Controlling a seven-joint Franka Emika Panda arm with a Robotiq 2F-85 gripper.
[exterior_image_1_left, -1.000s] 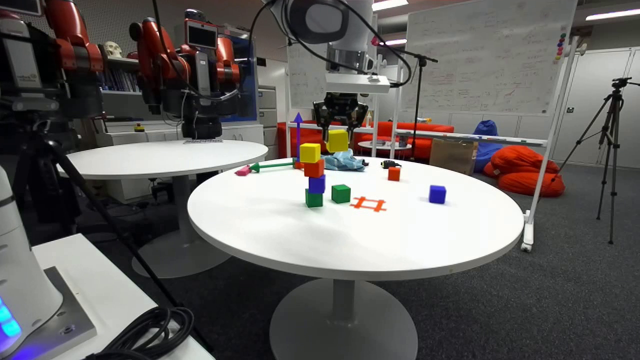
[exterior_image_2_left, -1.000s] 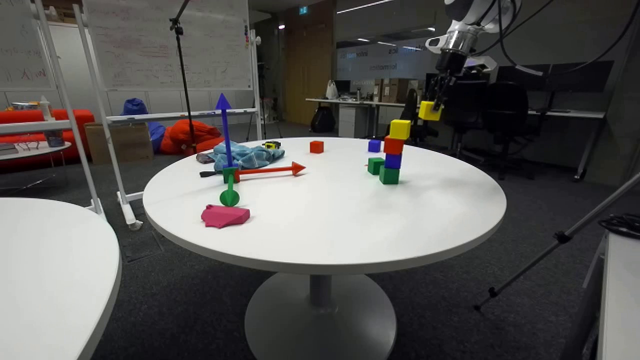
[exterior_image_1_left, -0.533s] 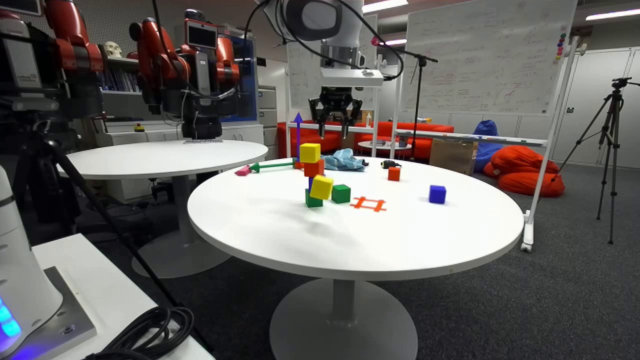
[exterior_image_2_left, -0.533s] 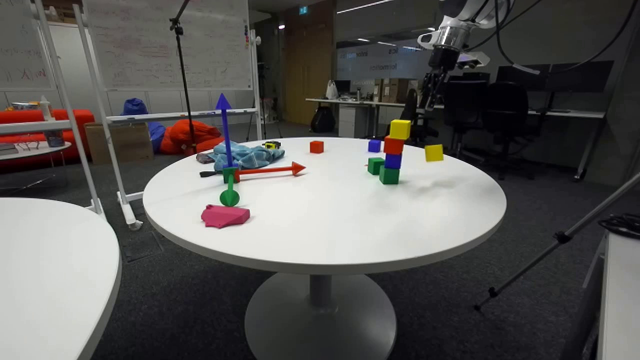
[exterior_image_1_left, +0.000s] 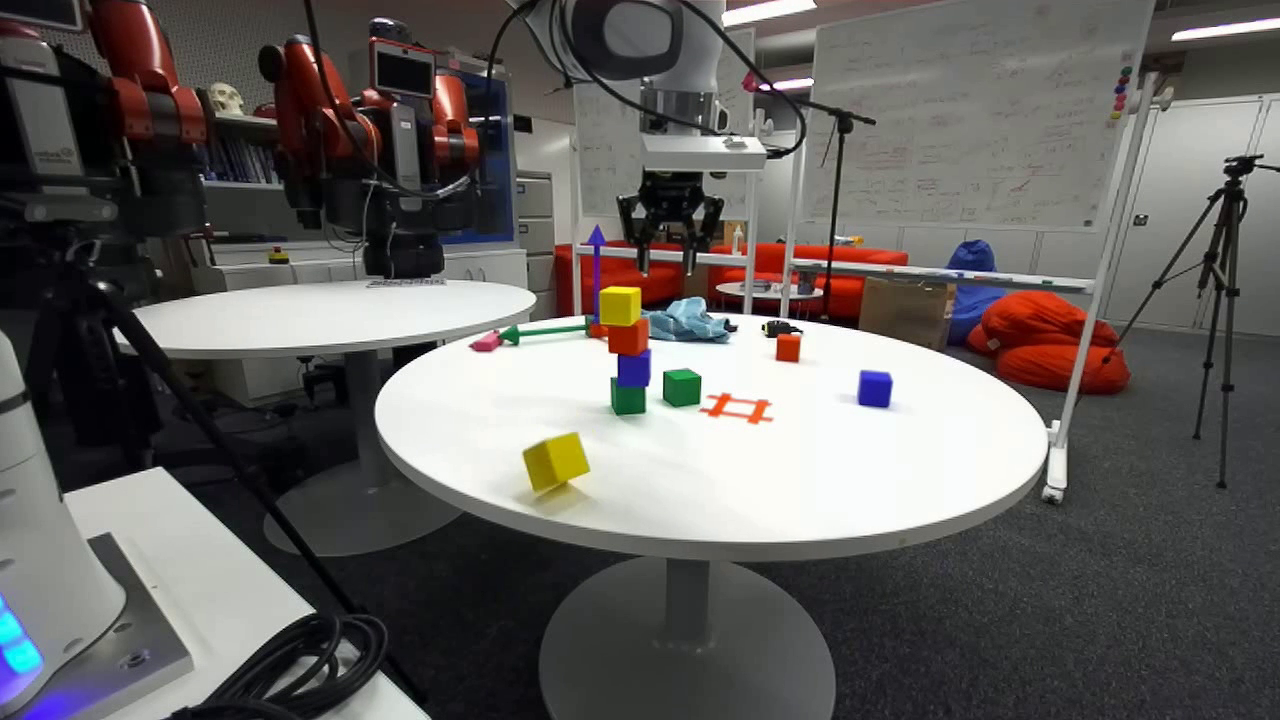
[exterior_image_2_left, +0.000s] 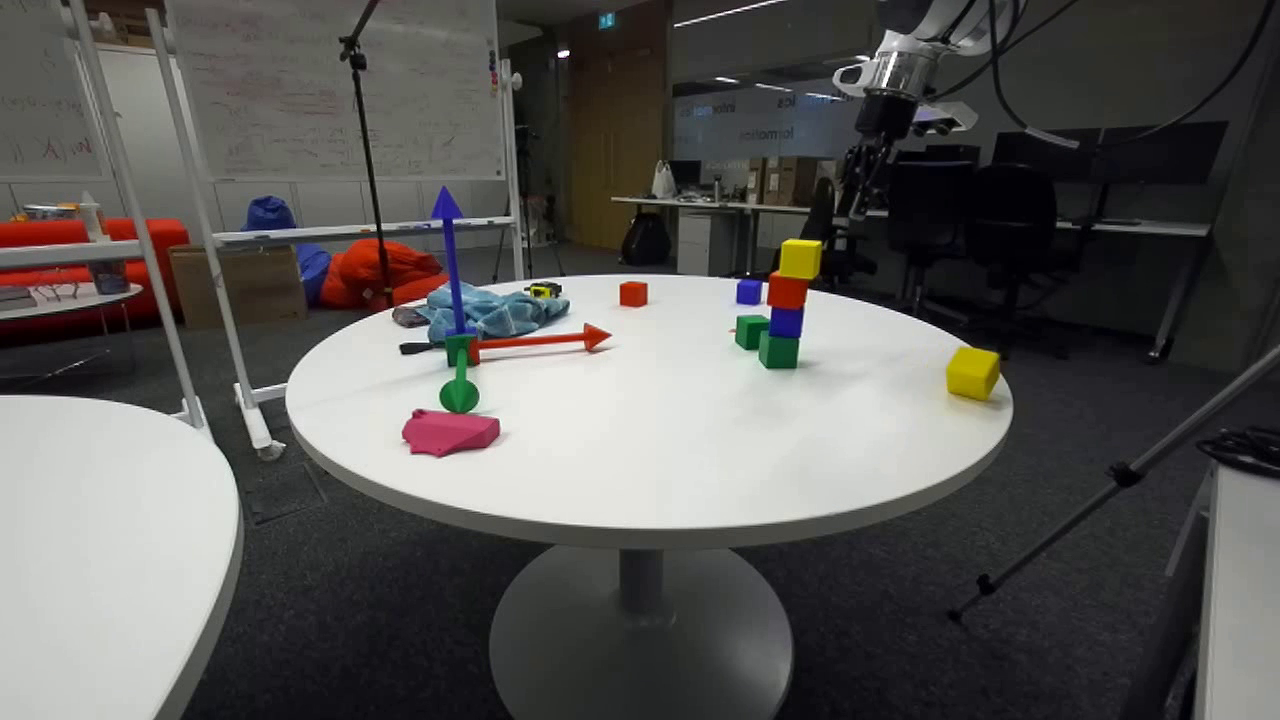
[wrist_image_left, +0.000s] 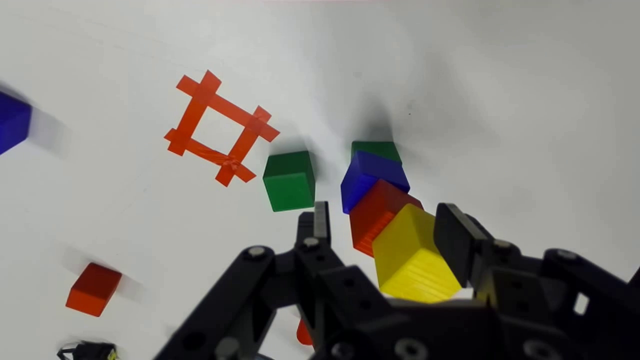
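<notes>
Held the loose yellow cube (exterior_image_1_left: 556, 462) a second earlier in the Robotiq gripper (exterior_image_1_left: 667, 270). Showed the fingers (wrist_image_left: 457, 242) parted and bare, higher than the four-cube stack (exterior_image_1_left: 632, 350). Saw the cube fallen and tilted, nearer the camera and farther left than the stack in an exterior view; could not tell whether touching the round white tabletop (exterior_image_1_left: 760, 480). Left the stack and the lone green cube (exterior_image_1_left: 682, 388) just beside it unmoved.

The stack (exterior_image_1_left: 631, 352) stands below the claw (exterior_image_1_left: 667, 272), barring a low sweep, with a green cube (exterior_image_1_left: 682, 387) close beside it. Between the tape (wrist_image_left: 232, 112) and the lone blue cube (exterior_image_1_left: 874, 389), a hand could pass.
</notes>
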